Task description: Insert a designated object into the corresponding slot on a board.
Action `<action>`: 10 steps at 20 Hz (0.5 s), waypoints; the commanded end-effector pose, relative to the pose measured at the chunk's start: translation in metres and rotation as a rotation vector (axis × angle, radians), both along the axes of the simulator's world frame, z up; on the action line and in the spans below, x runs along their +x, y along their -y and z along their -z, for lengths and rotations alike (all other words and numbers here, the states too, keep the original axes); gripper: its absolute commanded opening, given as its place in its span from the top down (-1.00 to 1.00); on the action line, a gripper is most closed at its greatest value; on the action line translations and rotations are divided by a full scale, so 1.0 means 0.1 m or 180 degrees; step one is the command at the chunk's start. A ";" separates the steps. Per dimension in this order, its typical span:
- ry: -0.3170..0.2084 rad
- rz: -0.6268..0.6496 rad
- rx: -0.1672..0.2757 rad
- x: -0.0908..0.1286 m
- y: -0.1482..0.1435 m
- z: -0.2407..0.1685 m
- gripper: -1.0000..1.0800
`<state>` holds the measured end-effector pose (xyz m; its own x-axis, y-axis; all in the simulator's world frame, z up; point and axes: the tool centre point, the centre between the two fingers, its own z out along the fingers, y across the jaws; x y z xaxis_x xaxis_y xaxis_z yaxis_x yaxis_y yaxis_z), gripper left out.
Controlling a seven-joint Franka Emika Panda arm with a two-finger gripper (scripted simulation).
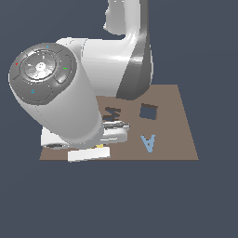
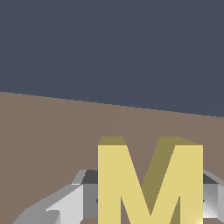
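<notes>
The yellow letter M (image 2: 151, 183) fills the near part of the wrist view and lies on the brown board (image 2: 48, 131). My gripper (image 2: 151, 199) has its grey fingers (image 2: 65, 201) pressed against both sides of the M, so it is shut on it. In the exterior view only a sliver of the yellow M (image 1: 99, 146) shows under my hand, low over the board's (image 1: 176, 125) front edge. My gripper (image 1: 99, 148) is mostly hidden there by the arm. The dark M-shaped slot (image 1: 111, 113) lies farther back on the board, partly covered by the arm.
A larger dark square hole (image 1: 148, 111) is to the exterior view's right of the M slot. A light blue letter A (image 1: 148, 142) lies on the board in front of that hole. The bulky white arm (image 1: 60, 93) hides the board's left part.
</notes>
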<state>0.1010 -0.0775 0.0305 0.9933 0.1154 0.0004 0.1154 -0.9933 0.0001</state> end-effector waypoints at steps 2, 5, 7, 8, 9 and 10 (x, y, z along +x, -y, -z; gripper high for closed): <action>-0.0002 0.0000 0.0000 0.00 0.00 0.01 1.00; -0.0002 0.0000 0.0000 0.00 0.00 0.01 1.00; 0.0002 -0.0001 0.0000 0.00 0.00 -0.01 1.00; 0.0002 -0.0001 0.0000 0.00 0.00 -0.03 1.00; 0.0000 0.0000 0.0000 0.00 0.00 -0.04 1.00; 0.0000 0.0000 0.0000 0.00 0.00 -0.05 1.00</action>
